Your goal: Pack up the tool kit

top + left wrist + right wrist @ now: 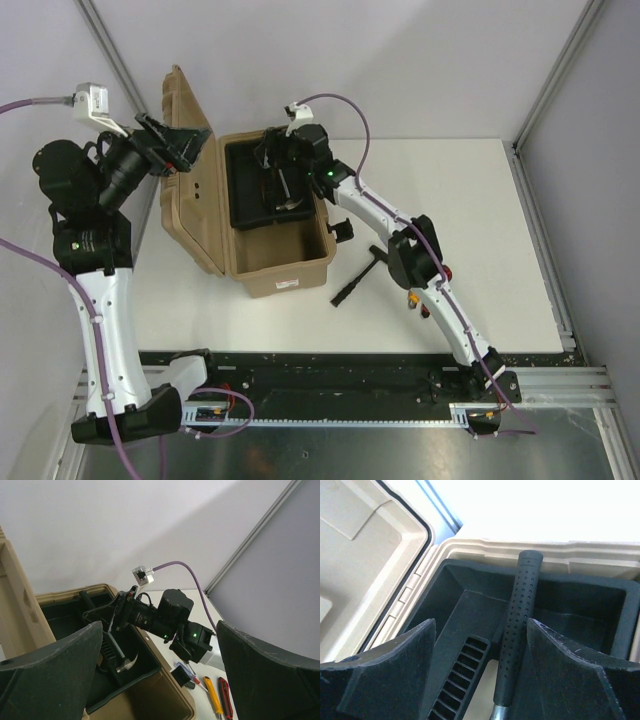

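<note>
One hammer (pixel 516 630) lies in the black tray (pixel 465 605) of the toolbox (pixel 275 265) by the tabletop (pixel 480 220)'s left edge, its long axis running between your right claw (pixel 481 625)'s parted, released fingers; the left claw (pixel 159 625) gapes empty by the lid (pixel 200 220).

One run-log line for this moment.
hammer lying in inner tray | right gripper open, astride handle | left gripper open, empty | toolbox lid up

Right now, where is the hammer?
In the right wrist view the hammer lies in the black inner tray of the open toolbox, between the parted fingers of the right gripper, grip end toward the far wall.
</note>
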Robot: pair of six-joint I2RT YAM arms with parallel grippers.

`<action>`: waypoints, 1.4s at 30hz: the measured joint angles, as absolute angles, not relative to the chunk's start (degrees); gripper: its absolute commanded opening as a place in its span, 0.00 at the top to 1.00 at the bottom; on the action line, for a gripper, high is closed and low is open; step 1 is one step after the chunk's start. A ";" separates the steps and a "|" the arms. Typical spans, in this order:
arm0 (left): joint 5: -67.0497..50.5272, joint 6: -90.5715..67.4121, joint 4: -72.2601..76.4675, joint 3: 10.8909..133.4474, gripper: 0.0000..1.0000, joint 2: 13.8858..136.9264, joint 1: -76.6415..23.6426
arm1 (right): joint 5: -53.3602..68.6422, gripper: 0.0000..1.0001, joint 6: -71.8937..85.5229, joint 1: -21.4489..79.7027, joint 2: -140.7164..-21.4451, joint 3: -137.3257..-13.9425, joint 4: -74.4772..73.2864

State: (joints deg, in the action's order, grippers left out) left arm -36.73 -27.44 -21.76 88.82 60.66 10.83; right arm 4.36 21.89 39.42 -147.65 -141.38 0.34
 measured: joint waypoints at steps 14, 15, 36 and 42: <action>-36.45 -27.46 -21.78 86.50 0.01 58.70 10.35 | -6.02 0.74 18.83 41.39 -150.54 -144.14 -1.15; -36.42 -27.46 -21.76 86.43 0.01 58.65 10.22 | -6.52 0.77 18.63 41.39 -150.54 -144.14 -1.13; -36.34 -27.44 -21.82 84.73 0.01 56.31 8.73 | -8.03 1.00 16.21 41.69 -142.10 -133.69 5.23; -36.32 -27.44 -21.78 84.20 0.01 55.29 8.43 | -8.36 1.00 14.48 41.67 -137.10 -131.11 7.22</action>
